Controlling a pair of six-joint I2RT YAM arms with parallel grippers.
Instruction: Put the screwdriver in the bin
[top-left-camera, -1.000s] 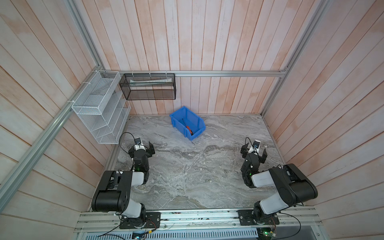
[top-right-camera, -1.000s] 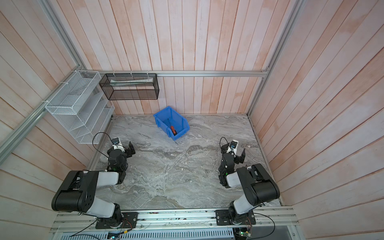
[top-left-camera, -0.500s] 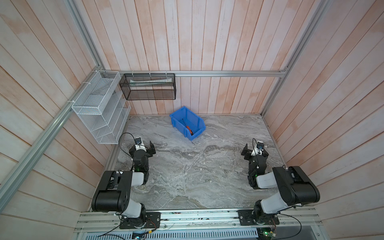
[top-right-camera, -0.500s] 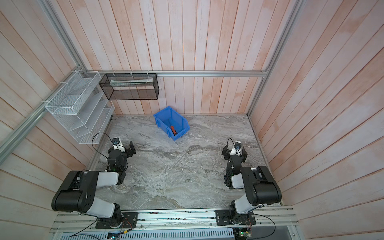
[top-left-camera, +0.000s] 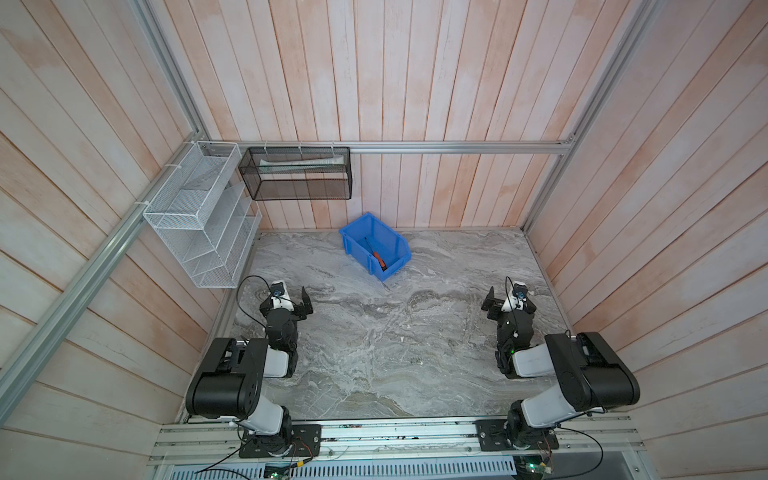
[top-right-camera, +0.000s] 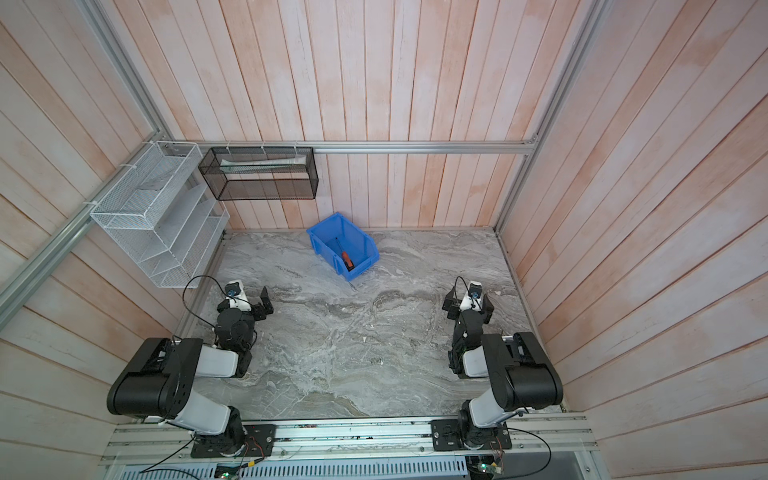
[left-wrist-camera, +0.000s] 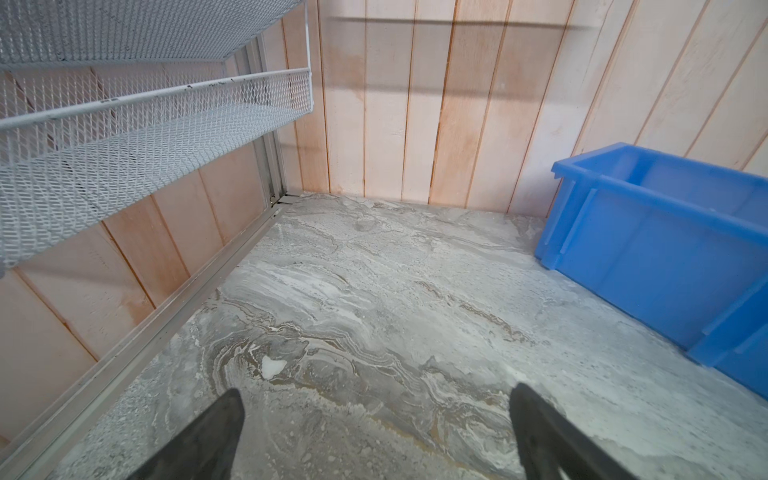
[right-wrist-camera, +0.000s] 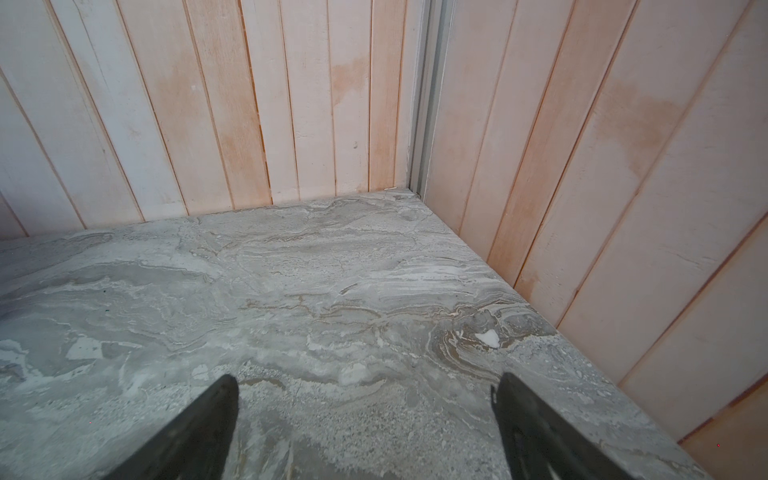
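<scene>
Looks essentially finished: in both top views finds the screwdriver (top-left-camera: 379, 259) lying flat inside the bin (top-left-camera: 390, 233) at the rear of the worktop (top-left-camera: 374, 353), orange handle toward the cut-down lip, thin shaft pointing to the back, touched by neither pincer. Shows the left pincer (left-wrist-camera: 376, 395) and the right pincer (right-wrist-camera: 365, 381) both spread wide with nothing between the fingers, held low over bare marbled surface at their own sides, well apart from the bin. Leaves, by this reading, nothing beyond coming to rest.
</scene>
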